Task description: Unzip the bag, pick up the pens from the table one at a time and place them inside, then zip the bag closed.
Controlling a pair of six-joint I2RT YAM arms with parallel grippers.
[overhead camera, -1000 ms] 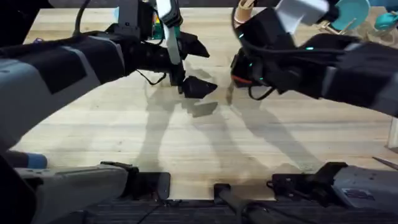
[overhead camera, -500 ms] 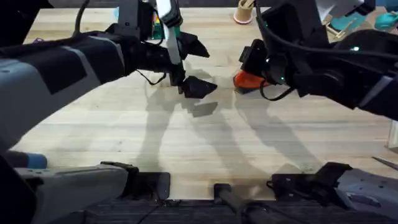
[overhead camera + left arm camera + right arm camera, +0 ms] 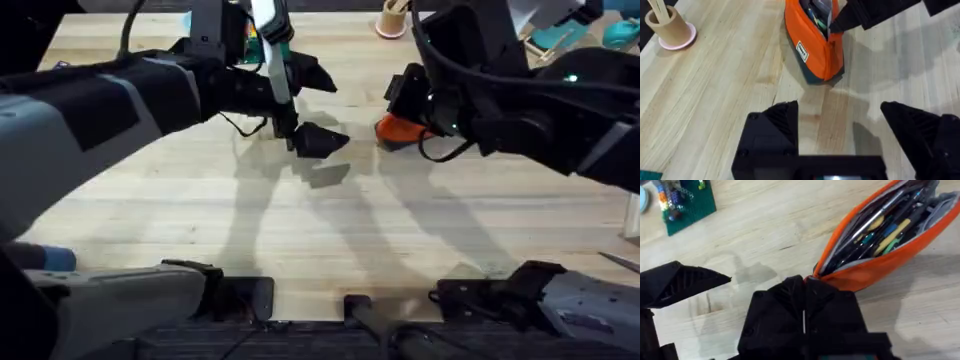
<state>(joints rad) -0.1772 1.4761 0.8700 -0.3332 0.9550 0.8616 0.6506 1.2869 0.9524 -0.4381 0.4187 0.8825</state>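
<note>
The bag [image 3: 875, 255] lay unzipped on the desk [image 3: 720, 95], with pens [image 3: 880, 225] seen inside. The right pincer [image 3: 804, 312] was pressed together at the bag's end, seemingly on the zipper pull. The left pincer [image 3: 840, 130] was held wide just beside the bag.

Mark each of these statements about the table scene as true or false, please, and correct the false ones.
1. The bag is unzipped and pens lie inside it. True.
2. The left claw is closed on a pen. False: it is open and holds nothing, with bare table between its fingers.
3. The tan cup stands on a pink coaster. True.
4. The right claw is wide open and far from the bag. False: it is shut, with its tips at one end of the bag's opening.
</note>
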